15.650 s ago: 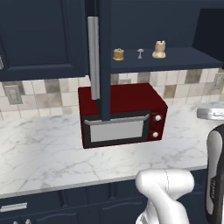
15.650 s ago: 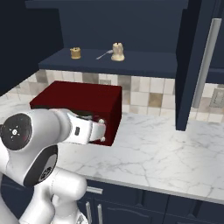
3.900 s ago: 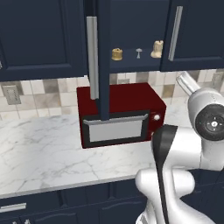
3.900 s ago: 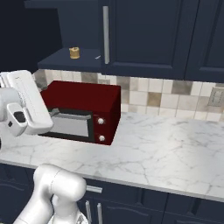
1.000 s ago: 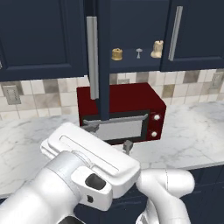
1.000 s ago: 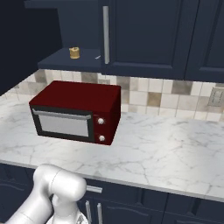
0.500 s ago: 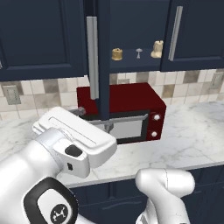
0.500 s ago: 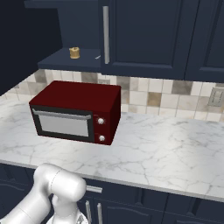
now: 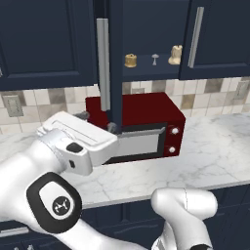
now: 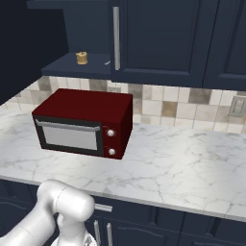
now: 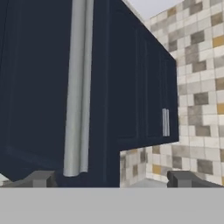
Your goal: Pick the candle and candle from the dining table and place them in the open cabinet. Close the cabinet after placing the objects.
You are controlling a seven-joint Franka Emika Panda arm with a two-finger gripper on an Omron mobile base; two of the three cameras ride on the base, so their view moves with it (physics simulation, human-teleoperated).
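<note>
From the left base view, far left there's a wall outlet (image 9: 12,105) on the tile backsplash (image 9: 146,93). The robot's hand (image 9: 97,121) sits just right of that, in front of the red microwave (image 9: 168,124), up near the bottom end of the open cabinet door (image 9: 115,63) w/ its long silver bar handle (image 9: 103,63). The fingertips (image 9: 83,115) are spread wide apart, nothing between them, nothing gripped. Can't tell if a tip is touching the door edge or just close.

Hand view backs that up: the two fingertips (image 11: 40,178) stand far apart at the bottom, the door (image 11: 39,78) looms right ahead and the handle (image 11: 78,87) hangs down just inside the left tip. Gap between the tips is empty.

Moving right in the left base view: on the cabinet shelf (image 9: 146,71), above the microwave, the golden-tan candle (image 9: 130,60) stands upright, then a small white stemmed item (image 9: 155,59), too small to name, then the pale cream candle (image 9: 175,55) at the right, partly behind the next closed door (image 9: 215,39). Both candles are in the cabinet, well apart from the hand.

Right base view: tan candle (image 10: 82,58) on the shelf at left, microwave (image 10: 84,122) below it on the marble counter (image 10: 182,163).
</note>
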